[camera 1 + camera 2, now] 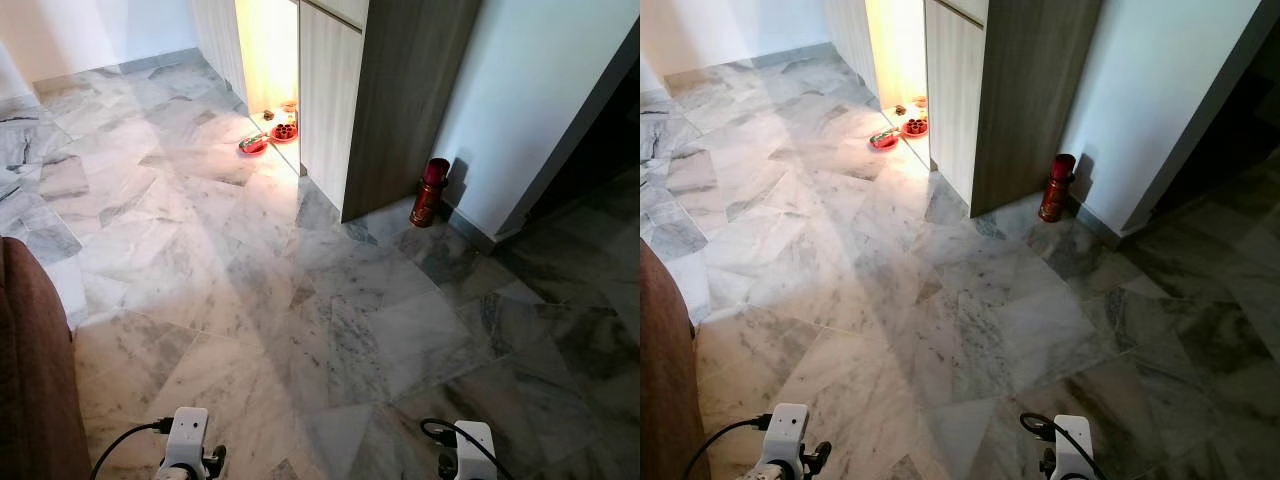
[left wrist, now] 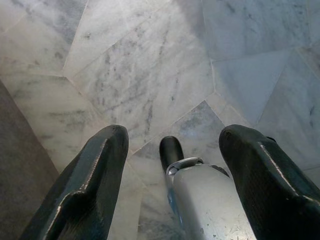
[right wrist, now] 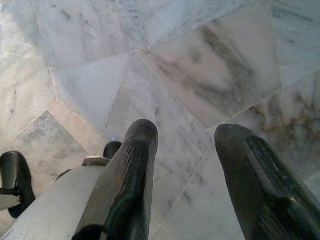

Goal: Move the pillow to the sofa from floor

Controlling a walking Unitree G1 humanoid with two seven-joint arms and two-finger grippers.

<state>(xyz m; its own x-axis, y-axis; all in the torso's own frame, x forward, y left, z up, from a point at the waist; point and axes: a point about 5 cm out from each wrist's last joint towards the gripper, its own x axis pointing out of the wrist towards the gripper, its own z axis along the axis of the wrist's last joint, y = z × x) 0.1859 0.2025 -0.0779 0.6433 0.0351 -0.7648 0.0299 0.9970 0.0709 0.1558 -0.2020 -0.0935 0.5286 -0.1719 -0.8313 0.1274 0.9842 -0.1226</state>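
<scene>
Left eye view shows bare marble floor (image 1: 300, 300) with the sofa (image 1: 30, 380) leftward, both grippers released: left gripper (image 2: 172, 165), right gripper (image 3: 185, 165).

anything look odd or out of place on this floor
A red fire extinguisher stands on the marble floor beside the cabinet, and red dishes sit at the lit doorway. Nothing looks spilled or broken.
</scene>
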